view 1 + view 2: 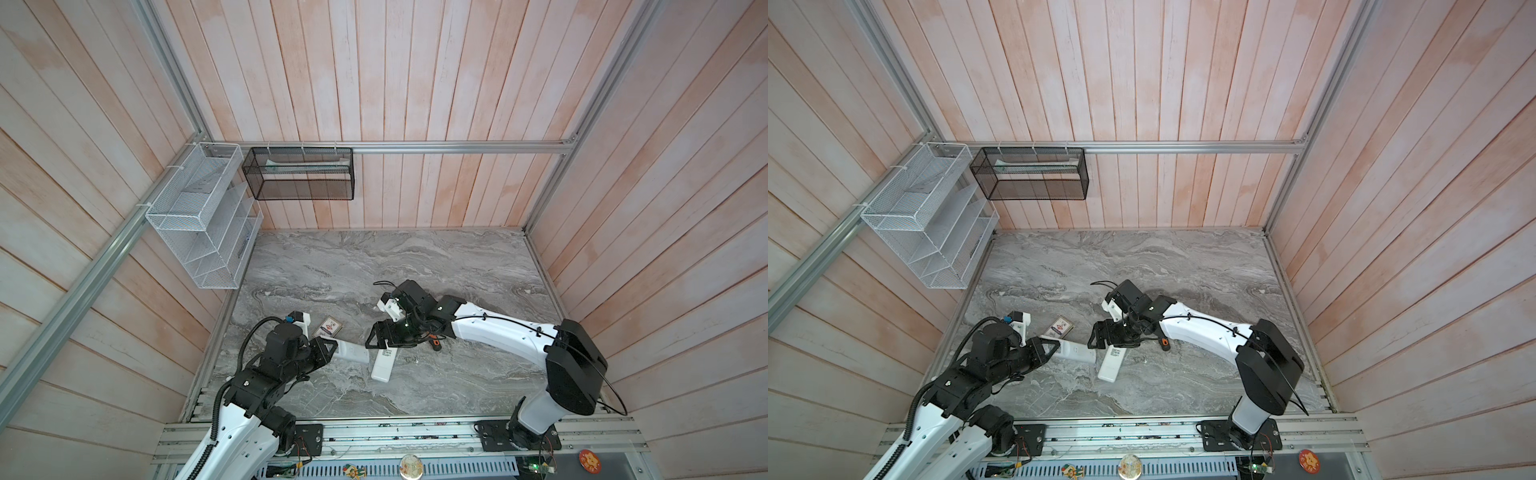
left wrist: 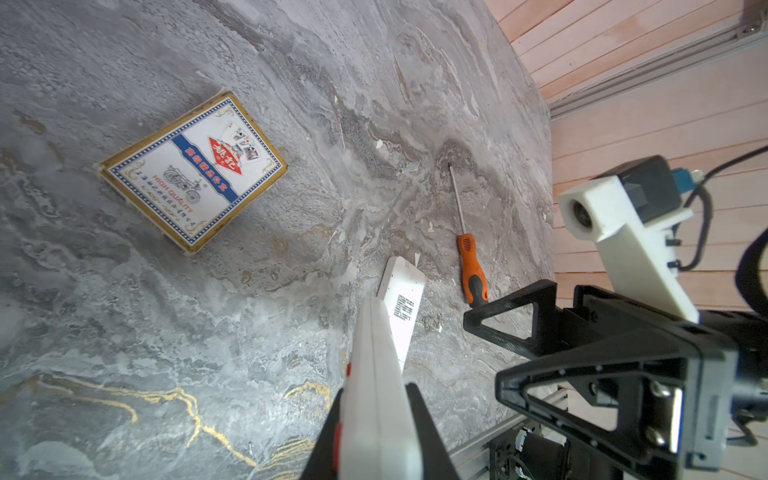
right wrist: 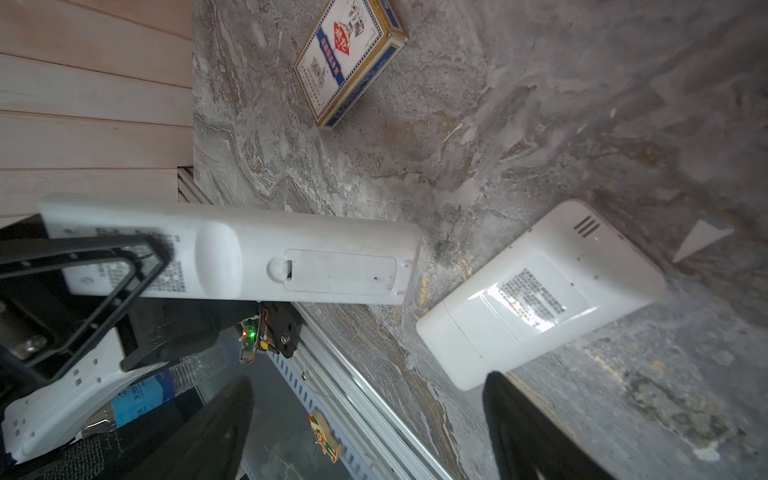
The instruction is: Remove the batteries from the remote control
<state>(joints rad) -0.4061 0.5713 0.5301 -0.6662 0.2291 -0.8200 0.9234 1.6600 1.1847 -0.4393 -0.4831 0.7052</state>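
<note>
1. In both top views, look low and left of the middle. Your left gripper (image 1: 328, 352) is shut tight on one end of a white remote control (image 1: 353, 353). It holds the remote up off the grey table (image 1: 457, 270), so your other arm can get at it.
2. Near the middle of the frame, your right gripper (image 1: 379, 337) hangs with its fingers wide apart and nothing in them. Under it a second remote (image 1: 383, 368) lies flat. An orange screwdriver (image 1: 434, 343) lies near, and a playing card box (image 1: 328, 328) sits a bit higher up.
3. In the left wrist view, the held remote (image 2: 374, 374) stands on its thin edge between the black fingers (image 2: 419, 419). I think that is to turn its back toward the right gripper.
4. In the right wrist view, you face that back. The battery cover (image 3: 340, 272) is still on, so you cannot see the batteries. I think they are inside, behind it. The open fingers (image 3: 523, 432) look ready to take the cover off first.
</note>
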